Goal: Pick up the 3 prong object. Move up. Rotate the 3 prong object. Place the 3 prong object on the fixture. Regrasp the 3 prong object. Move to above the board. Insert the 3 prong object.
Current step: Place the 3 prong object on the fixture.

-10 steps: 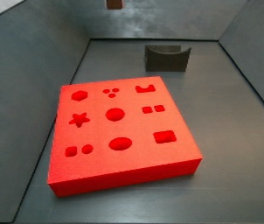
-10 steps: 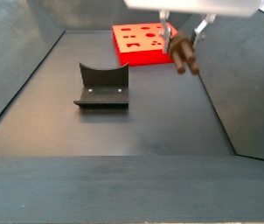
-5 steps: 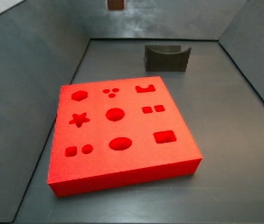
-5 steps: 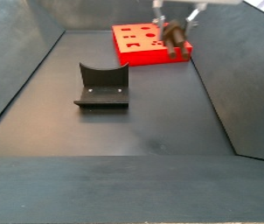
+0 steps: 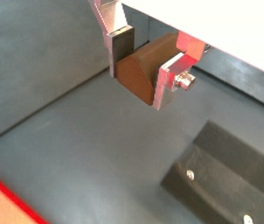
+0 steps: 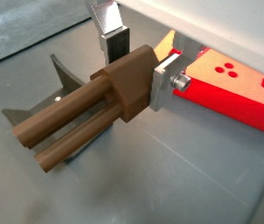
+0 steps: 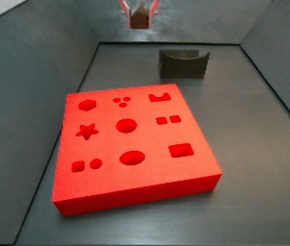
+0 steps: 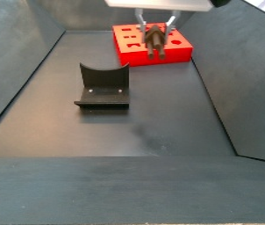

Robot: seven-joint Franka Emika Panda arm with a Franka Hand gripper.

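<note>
My gripper [image 5: 144, 75] is shut on the 3 prong object [image 5: 139, 68], a dark-brown piece held between the silver fingers. In a wrist view its prongs [image 6: 70, 133] stick out sideways from the gripper [image 6: 137, 73]. In both side views the gripper [image 8: 156, 33] hangs in the air with the piece [image 8: 156, 41] in it, over the floor near the fixture. It shows small at the top of a side view [image 7: 140, 13]. The fixture [image 8: 102, 87] stands empty on the floor, apart from the board [image 7: 134, 197].
Grey walls slope up round the dark floor on all sides. The fixture [image 7: 183, 62] stands beyond the board's far end, near the back wall. It also shows below the gripper in both wrist views [image 5: 225, 179] [image 6: 44, 98].
My gripper has carried the 3 prong object from beside the right wall across towards the fixture. It has come further into view at the top of a side view.
</note>
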